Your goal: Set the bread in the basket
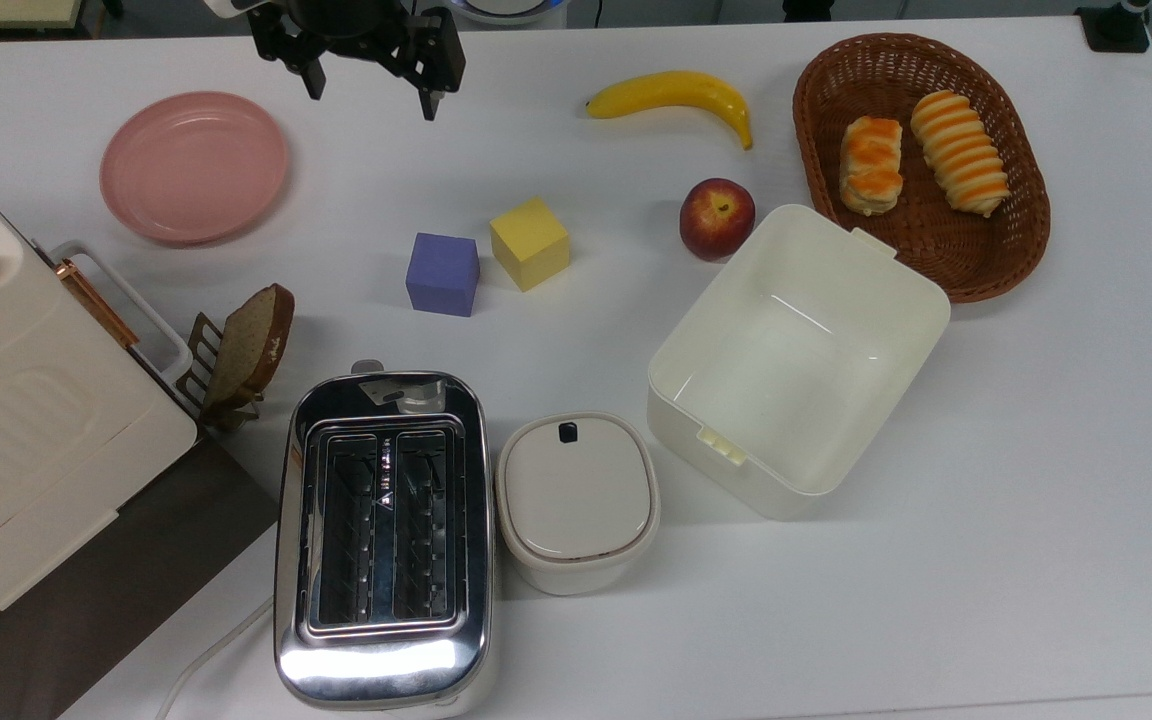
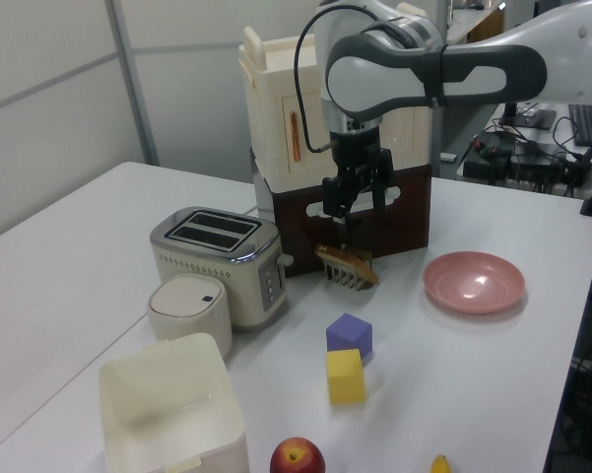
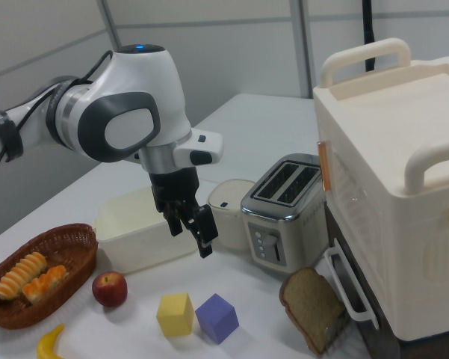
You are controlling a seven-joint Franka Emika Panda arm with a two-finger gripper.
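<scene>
While the bread (image 1: 871,165) lies inside the basket (image 1: 986,262) at the top view's right, just beside the striped spiral roll (image 1: 960,152), the gripper (image 1: 370,87) hangs above the table (image 1: 936,560) at the far edge of the top view, between the pink plate (image 1: 194,166) and the banana (image 1: 674,95), with its fingers (image 1: 427,97) spread wide and nothing between them. Seen in the right view, the bread (image 3: 47,281) sits at the near side of the basket (image 3: 67,243), well apart from the gripper (image 3: 188,232). An apple (image 1: 716,218) rests near the basket, touching or almost touching the cream tub (image 1: 798,360). Yellow cube (image 1: 529,242) and purple cube (image 1: 443,273) stand side by side mid-table, and a slice of toast (image 1: 251,343) leans in a small rack by the toaster (image 1: 383,540)
</scene>
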